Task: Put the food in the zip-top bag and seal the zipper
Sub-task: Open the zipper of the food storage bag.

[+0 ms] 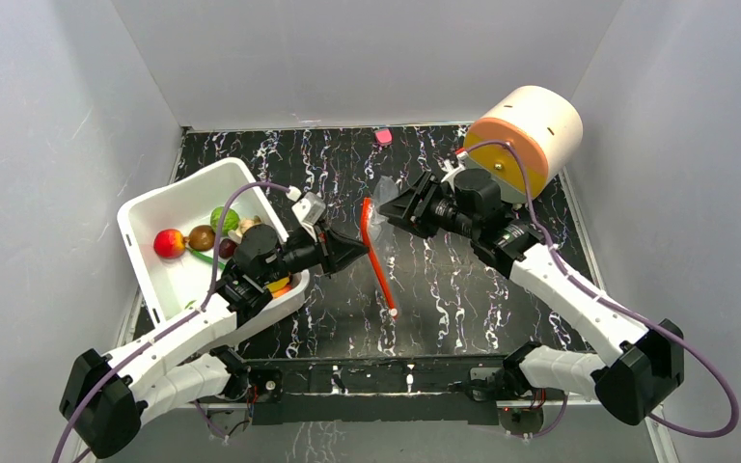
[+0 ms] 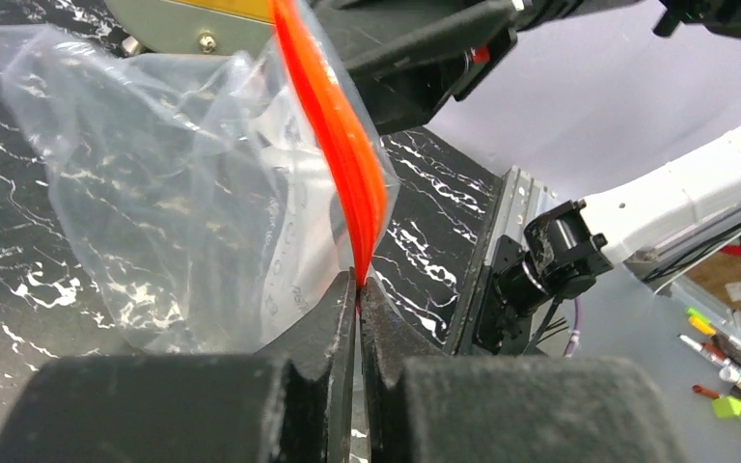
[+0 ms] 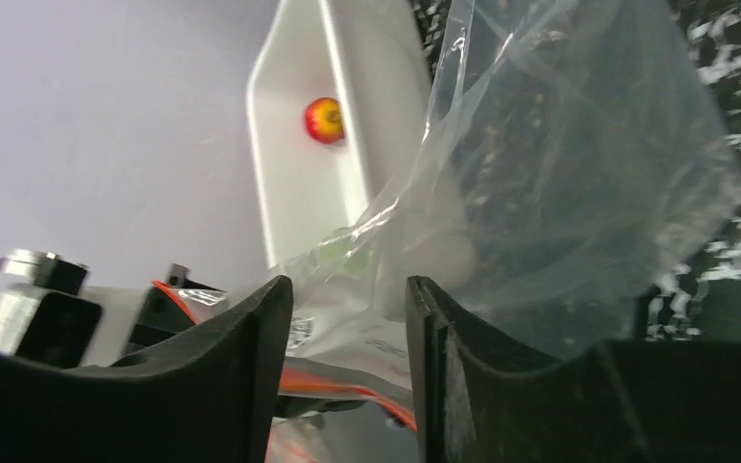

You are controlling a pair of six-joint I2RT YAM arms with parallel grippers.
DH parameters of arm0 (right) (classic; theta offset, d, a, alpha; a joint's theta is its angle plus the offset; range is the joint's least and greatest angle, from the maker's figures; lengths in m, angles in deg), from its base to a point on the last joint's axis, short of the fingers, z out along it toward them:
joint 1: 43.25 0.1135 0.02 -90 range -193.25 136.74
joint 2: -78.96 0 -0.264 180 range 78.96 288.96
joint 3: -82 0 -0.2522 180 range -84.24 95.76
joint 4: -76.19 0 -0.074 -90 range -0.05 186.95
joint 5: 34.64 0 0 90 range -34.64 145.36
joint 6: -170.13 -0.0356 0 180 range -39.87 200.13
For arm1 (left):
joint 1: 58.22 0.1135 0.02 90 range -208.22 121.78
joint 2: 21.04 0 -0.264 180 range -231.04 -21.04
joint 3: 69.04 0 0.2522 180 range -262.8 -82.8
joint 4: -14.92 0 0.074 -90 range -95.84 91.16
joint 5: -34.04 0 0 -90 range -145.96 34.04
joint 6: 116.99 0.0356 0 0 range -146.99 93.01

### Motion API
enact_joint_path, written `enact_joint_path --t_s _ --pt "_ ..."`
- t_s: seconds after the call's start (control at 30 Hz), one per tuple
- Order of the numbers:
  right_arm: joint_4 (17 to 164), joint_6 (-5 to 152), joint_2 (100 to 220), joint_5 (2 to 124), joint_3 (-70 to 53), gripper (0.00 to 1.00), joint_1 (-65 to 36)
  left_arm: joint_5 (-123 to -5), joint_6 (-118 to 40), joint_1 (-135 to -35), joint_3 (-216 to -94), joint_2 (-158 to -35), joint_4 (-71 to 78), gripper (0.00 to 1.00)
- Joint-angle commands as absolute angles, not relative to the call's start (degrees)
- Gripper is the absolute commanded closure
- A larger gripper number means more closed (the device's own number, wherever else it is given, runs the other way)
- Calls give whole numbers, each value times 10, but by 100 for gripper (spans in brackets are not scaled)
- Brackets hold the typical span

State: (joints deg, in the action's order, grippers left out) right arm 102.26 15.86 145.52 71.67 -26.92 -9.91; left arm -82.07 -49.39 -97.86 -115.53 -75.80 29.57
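Bag-opening step: the left gripper pinches the zipper of the bag mid-frame, while the right gripper gapes apart and should next grab the opposite lip.

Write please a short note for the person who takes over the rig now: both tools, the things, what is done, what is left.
Left tool: shut on the zipper.
Right tool: open, jaws apart at the bag, not gripping it.
Food: the apple and the rest lie in the tub; none is seen in the bag.
Done: the bag is gripped by its zipper edge.
Left: open the bag, put the food in, seal the zipper.
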Motion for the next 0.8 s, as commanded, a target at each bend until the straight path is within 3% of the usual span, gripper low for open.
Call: enact_joint_path --t_s 0.0,0.23,0.43,0.77 --pt "1065 298 1398 665 -259 49 -97 -789 -548 -981 -1156 -745 305 100" --pt "1076 463 1322 691 -303 44 -95 -770 -608 -981 -1179 -761 268 100" --pt "1097 514 1297 701 -325 38 -91 -764 -655 -981 -1185 -772 265 100" --pt "1070 541 1316 642 -354 44 -22 -730 -697 -981 -1220 -778 190 100"
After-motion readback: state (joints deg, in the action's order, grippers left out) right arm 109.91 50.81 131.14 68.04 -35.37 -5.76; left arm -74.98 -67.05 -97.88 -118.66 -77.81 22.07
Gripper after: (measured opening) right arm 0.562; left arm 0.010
